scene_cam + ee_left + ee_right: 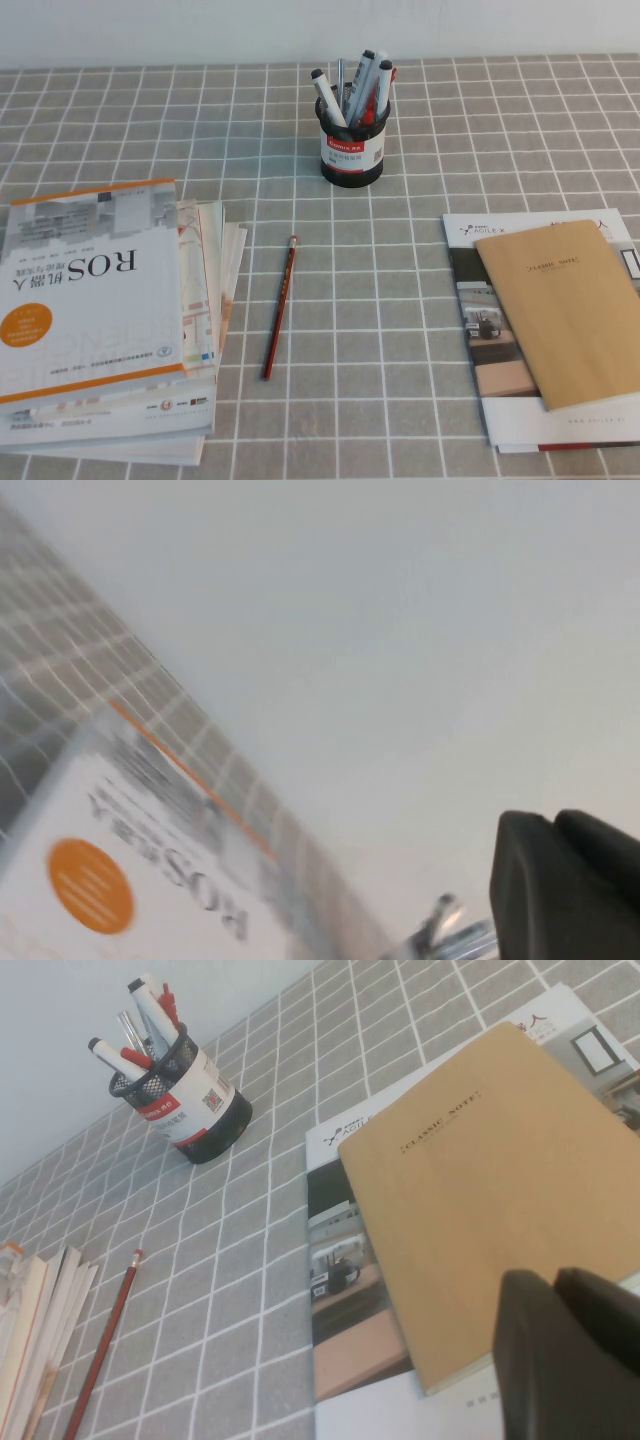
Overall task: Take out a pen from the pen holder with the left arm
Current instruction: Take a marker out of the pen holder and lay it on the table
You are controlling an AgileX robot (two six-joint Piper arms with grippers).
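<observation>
Upper centre of the high view: black mesh pen holder (353, 152) with a white label, upright on the grey checked surface (400, 330), packed with grey-capped markers and pens (362, 80). Below it, near centre, a red wooden pencil (280, 307) lying flat. At left, a stack of white books (95, 300); at right, a tan notebook (565, 310) on a white brochure (470, 300). Left claw (553, 822) outside the high view, shut tight and empty, near the book stack, well apart from the holder. Right claw (553, 1280) pressed together, empty, outside the high view, short of the tan notebook.
</observation>
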